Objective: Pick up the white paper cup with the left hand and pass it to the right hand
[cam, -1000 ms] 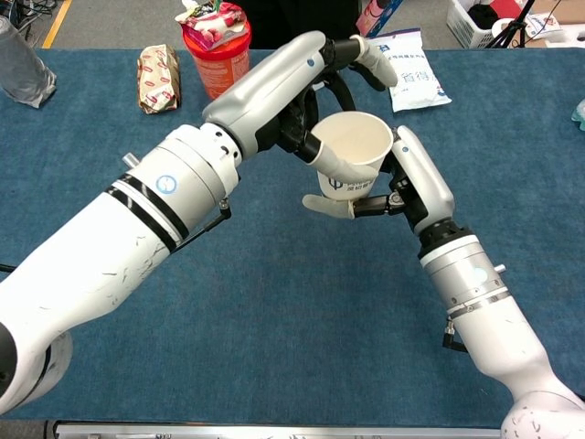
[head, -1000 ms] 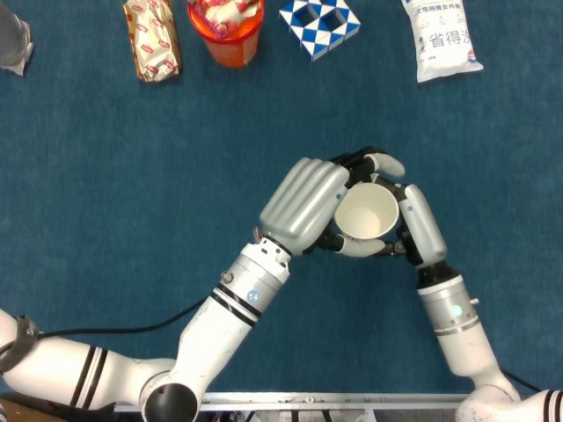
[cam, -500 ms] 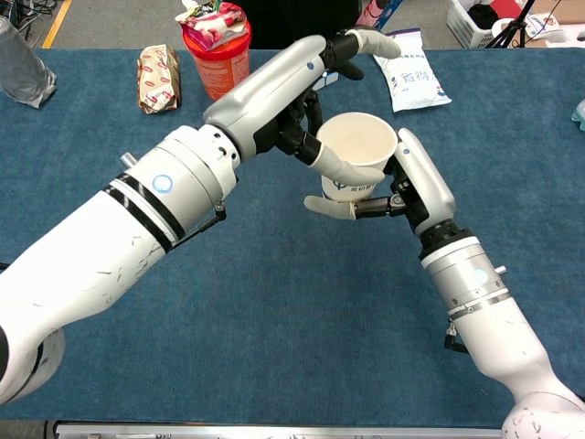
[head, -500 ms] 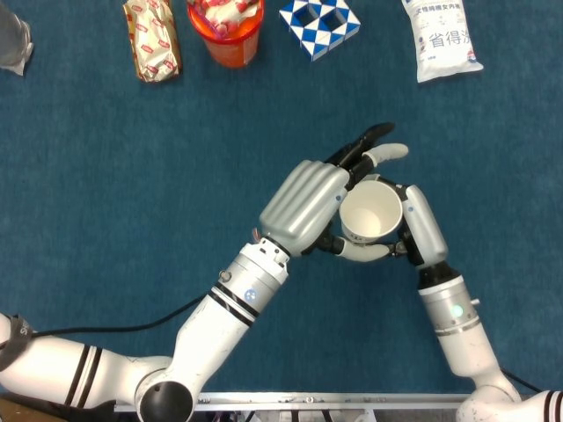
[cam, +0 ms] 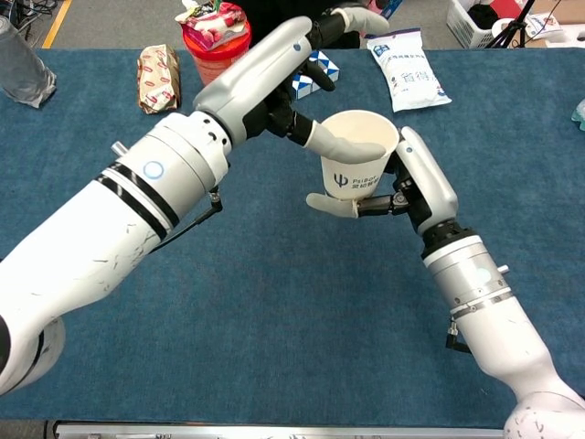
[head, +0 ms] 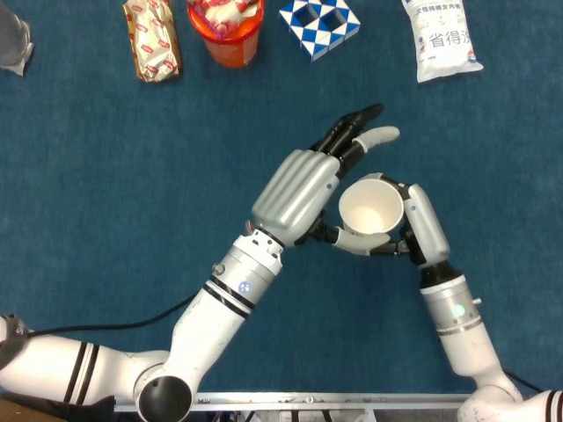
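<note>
Since the earlier frame, left hand [head: 303, 189] spread and released white paper cup [head: 372, 207]; right hand [head: 413, 229] kept holding it, just right.

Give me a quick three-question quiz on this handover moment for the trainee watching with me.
1. True or false: the white paper cup stands on the blue table.
2. Which hand wraps the cup's side wall? A) left hand B) right hand C) neither
3. Fill in: the orange tub sits between the wrapped snack and the blue-and-white checkered ____.

Key
1. False: it is up off the table, upright, held in the hand.
2. B; the left hand's fingers are spread open beside the cup, though its thumb still looks close to the rim in the chest view.
3. box
</note>
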Controlling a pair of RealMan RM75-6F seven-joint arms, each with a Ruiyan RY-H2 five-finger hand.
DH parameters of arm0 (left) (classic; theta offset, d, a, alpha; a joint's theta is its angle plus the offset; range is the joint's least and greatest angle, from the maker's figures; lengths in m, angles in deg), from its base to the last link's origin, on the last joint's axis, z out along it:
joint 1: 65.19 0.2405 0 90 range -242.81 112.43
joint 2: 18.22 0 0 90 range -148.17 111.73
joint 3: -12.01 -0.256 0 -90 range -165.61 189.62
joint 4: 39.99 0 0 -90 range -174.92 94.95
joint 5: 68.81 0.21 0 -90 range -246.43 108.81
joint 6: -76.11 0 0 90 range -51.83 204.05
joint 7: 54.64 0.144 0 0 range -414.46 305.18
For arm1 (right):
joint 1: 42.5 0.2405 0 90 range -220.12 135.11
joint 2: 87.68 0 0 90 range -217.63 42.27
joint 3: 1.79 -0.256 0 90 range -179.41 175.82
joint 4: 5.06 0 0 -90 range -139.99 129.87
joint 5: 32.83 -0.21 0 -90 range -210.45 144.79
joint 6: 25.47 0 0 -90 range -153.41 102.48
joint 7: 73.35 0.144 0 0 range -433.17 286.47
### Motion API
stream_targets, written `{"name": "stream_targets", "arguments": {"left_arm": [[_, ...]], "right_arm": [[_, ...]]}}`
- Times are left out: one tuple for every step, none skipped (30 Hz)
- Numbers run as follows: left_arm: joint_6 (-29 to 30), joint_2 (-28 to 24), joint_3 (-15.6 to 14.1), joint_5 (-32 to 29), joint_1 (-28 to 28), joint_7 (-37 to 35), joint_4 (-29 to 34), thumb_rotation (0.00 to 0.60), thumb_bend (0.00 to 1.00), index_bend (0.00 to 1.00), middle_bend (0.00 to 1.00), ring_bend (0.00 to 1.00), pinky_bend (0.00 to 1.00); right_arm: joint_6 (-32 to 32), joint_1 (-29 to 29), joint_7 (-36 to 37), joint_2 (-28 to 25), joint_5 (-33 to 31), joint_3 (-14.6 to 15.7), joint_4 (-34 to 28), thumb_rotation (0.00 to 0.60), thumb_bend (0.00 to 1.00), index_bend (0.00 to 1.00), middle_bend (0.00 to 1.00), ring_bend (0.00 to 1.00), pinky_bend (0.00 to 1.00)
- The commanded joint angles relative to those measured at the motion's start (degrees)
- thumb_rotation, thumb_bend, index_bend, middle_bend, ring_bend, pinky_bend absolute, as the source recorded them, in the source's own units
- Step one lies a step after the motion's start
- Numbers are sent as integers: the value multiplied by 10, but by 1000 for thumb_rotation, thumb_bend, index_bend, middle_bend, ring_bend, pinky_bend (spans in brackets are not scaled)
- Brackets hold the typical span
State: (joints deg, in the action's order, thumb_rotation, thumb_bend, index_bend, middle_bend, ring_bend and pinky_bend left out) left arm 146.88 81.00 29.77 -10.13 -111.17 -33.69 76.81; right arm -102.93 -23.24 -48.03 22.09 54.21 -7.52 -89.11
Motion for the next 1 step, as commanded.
{"name": "stream_targets", "arguments": {"left_arm": [[-2, -1, 3, -3, -2, 0, -2, 502, 8, 124, 0, 0, 238]], "right_arm": [[1, 1, 1, -1, -1, -2, -1, 600, 0, 538, 634, 626, 578]]}}
